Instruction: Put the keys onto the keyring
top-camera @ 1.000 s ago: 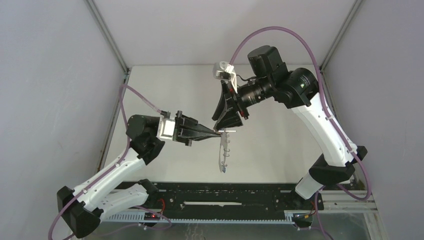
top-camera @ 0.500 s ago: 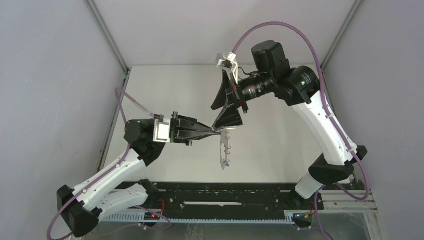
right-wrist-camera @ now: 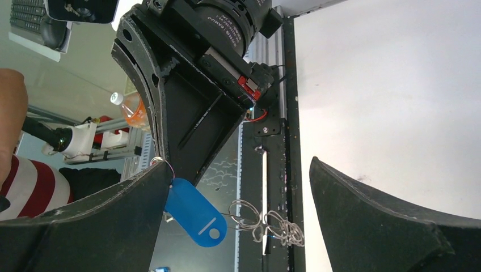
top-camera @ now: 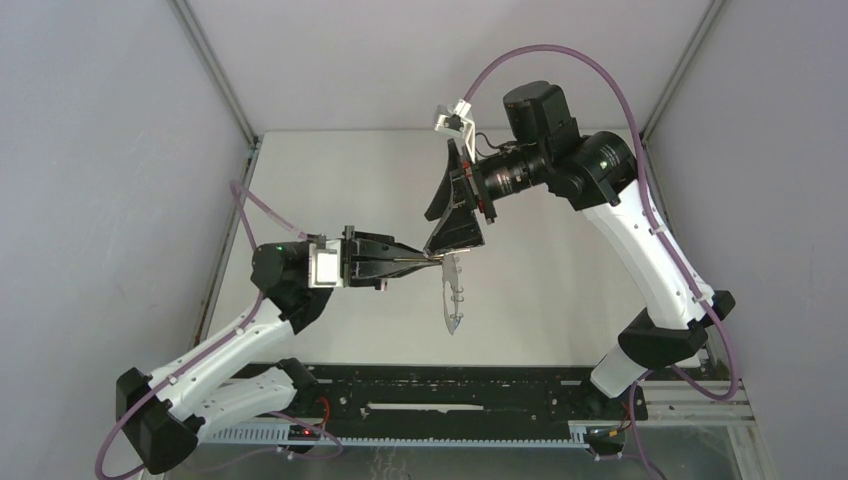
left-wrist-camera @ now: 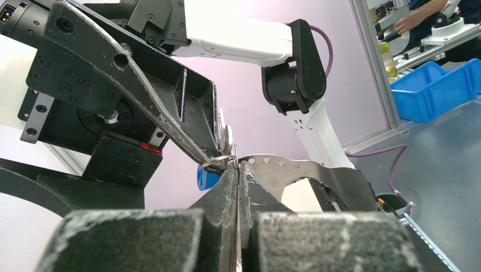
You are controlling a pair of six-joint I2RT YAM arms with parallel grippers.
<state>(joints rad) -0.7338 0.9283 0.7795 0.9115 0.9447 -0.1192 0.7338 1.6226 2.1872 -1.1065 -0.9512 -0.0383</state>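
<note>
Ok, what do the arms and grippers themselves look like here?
Both arms have white links and black joints: left arm, right arm. A purple cable loops along each. The left gripper and right gripper are black, with tapered, scuffed fingers.

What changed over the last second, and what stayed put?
The right gripper rolled at its wrist, camera mount swinging toward the far wall. The left arm's wrist turned slightly. Unchanged: left gripper shut on the hanging large thin grey metal hoop. The right gripper opened wider.

L gripper (top-camera: 428, 262) pinches keyring (top-camera: 452, 298) top, ring hangs | R gripper (top-camera: 432, 238) splayed, tip just beside
</note>
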